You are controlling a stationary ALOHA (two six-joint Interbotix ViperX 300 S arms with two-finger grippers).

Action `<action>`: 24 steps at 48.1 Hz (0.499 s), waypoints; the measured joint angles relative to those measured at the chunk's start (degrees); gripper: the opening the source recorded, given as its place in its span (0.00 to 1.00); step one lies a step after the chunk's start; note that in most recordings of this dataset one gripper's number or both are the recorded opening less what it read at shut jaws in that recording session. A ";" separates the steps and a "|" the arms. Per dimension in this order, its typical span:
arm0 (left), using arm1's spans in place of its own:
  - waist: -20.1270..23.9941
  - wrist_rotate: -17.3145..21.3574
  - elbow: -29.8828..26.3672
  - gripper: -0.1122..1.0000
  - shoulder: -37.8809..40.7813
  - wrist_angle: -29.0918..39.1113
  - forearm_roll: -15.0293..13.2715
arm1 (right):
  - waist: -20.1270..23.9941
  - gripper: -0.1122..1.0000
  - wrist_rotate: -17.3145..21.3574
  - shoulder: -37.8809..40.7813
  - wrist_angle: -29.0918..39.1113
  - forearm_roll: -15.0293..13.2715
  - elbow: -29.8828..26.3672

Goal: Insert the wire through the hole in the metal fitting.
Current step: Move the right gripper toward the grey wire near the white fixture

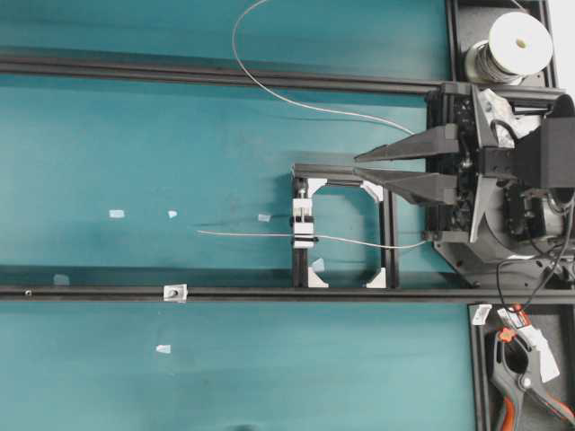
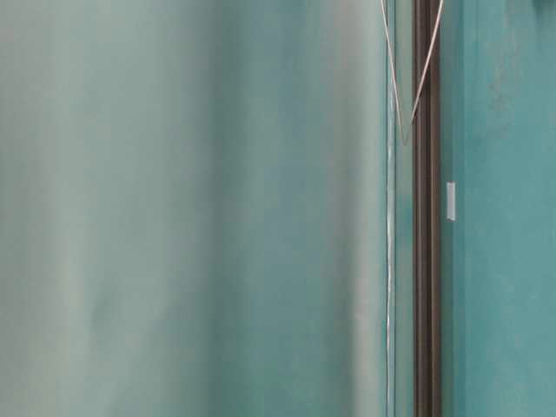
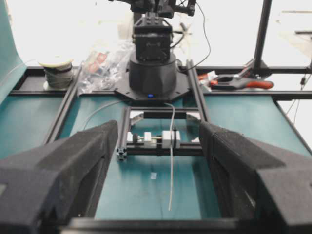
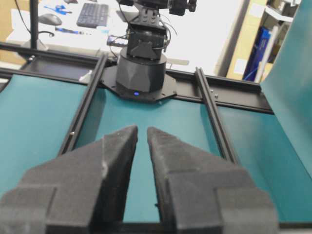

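Note:
The thin silvery wire [image 1: 260, 86] loops from the spool at the back right, and a further stretch [image 1: 243, 234] lies across the mat with its free end at the left. In the left wrist view the wire [image 3: 171, 165] runs toward the camera between the fingers. The metal fitting [image 1: 172, 293], tiny and square, sits on the front rail, well left of both. My right gripper [image 1: 358, 166] [image 4: 142, 129] hovers over the black frame, jaws narrowly apart and empty. My left gripper [image 3: 158, 126] is partly open and empty; its arm is outside the overhead view.
A black square frame [image 1: 388, 233] with white corner brackets holds a white-and-black block [image 1: 304, 226] that the wire crosses. The wire spool [image 1: 519, 43] stands at the back right, and an orange-black clamp [image 1: 526, 377] lies front right. Two dark rails [image 1: 269, 292] and white tape scraps [image 1: 116, 214] cross the mat.

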 measured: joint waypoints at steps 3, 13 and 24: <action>0.09 0.00 -0.09 0.25 0.53 1.05 -1.41 | 0.00 0.26 0.88 0.09 0.00 0.35 -0.09; 0.35 -0.09 -0.53 0.11 4.04 2.99 -2.29 | -0.79 0.08 4.39 2.64 -0.44 4.92 -0.70; 0.44 -0.35 -0.53 0.46 9.93 0.97 -2.29 | -0.79 0.13 4.83 8.70 -0.44 5.01 -1.14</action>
